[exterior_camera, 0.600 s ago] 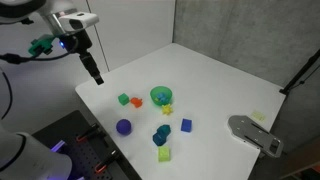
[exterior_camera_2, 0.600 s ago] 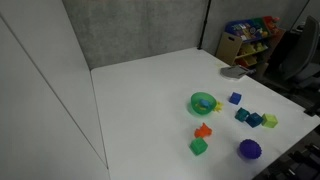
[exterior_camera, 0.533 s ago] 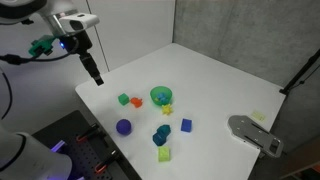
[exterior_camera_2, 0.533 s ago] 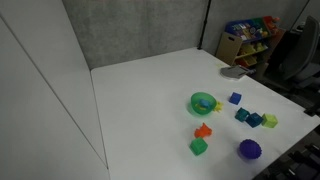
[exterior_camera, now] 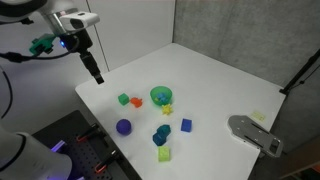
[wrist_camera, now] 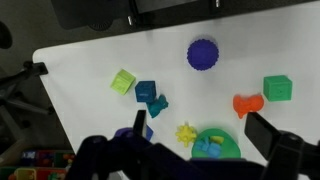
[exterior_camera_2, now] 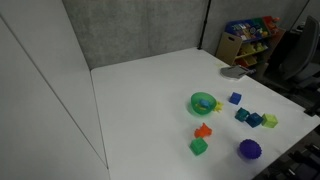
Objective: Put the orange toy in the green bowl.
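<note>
The orange toy (exterior_camera: 136, 101) lies on the white table between a small green cube (exterior_camera: 124, 99) and the green bowl (exterior_camera: 154, 96). It also shows in an exterior view (exterior_camera_2: 203, 130) in front of the bowl (exterior_camera_2: 203, 102). In the wrist view the orange toy (wrist_camera: 247, 103) lies just beyond the right finger, and the bowl (wrist_camera: 225, 134) with a blue piece inside sits between the fingers. My gripper (wrist_camera: 201, 122) is open and empty. It hangs high above the toys.
A yellow star (exterior_camera: 167, 109), purple ball (exterior_camera: 123, 127), blue cube (exterior_camera: 186, 125), teal pieces (exterior_camera: 162, 133) and lime cube (exterior_camera: 164, 154) lie around the bowl. A grey object (exterior_camera: 255, 135) lies at the table edge. A toy shelf (exterior_camera_2: 248, 40) stands behind.
</note>
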Motion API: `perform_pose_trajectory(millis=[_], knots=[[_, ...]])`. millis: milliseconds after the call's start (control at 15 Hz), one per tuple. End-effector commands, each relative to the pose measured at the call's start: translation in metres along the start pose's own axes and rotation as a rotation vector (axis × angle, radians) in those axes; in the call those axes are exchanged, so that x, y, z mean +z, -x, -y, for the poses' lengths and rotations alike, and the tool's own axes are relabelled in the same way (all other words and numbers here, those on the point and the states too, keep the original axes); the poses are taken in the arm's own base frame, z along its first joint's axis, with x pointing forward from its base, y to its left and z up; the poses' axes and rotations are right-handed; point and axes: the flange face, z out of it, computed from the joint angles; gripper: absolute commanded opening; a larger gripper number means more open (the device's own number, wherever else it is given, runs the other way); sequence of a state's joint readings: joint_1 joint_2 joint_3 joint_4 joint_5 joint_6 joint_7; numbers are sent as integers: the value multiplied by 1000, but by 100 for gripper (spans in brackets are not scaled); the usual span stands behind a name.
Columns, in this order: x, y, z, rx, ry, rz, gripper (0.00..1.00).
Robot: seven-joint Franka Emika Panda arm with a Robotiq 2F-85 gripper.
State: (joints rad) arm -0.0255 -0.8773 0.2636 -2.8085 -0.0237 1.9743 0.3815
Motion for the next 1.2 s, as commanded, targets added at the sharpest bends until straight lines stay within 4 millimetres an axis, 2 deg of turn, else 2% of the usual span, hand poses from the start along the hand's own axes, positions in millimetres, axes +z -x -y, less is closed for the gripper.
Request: perform_pose_trajectory(millis=[0,400,867,1133], knots=[[-8,-10,5,0,-1,-4,100],[-30,-33,16,-2,-23,-6,100],[-57,-75,31,-16,-69,40,100],[-59,-104,44,-8,-136,105,100]])
